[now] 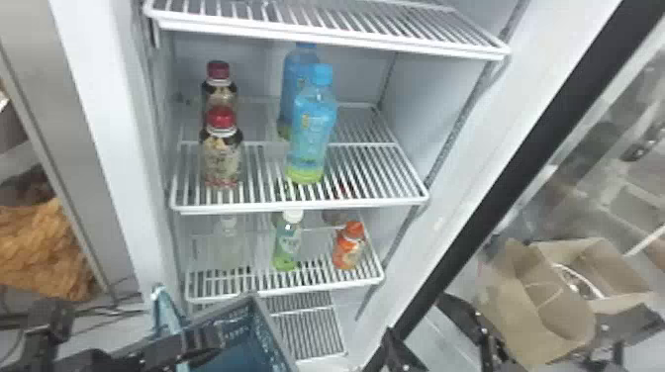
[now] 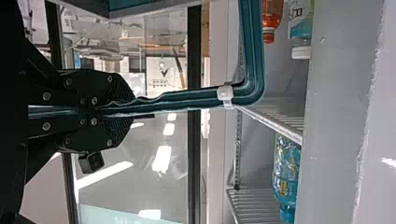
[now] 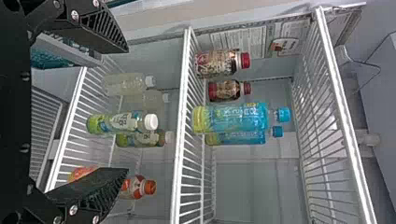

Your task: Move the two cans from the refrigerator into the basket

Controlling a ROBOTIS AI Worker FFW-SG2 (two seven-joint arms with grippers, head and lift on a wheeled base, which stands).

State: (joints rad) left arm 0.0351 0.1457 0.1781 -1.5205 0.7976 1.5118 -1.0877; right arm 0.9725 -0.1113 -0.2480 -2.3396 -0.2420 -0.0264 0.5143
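Note:
In the head view the left gripper (image 1: 198, 341) is at the basket (image 1: 269, 329). The left wrist view has the left gripper (image 2: 112, 111) shut on the basket's teal handle (image 2: 187, 99). The right gripper (image 1: 428, 329) is low at the right, before the refrigerator. In the right wrist view the right gripper (image 3: 128, 109) stands open with nothing between its fingers, one finger partly covering an orange bottle (image 3: 140, 187). No cans can be made out; the shelves hold bottles: dark red-capped (image 1: 221, 156), blue (image 1: 312, 133), green (image 1: 287, 242) and orange-capped (image 1: 349, 247).
White wire shelves (image 1: 297, 204) cross the refrigerator, with its wall (image 1: 111, 148) at the left. The black-edged glass door (image 1: 534, 163) stands at the right. Beyond it is a brown paper bag (image 1: 549, 316).

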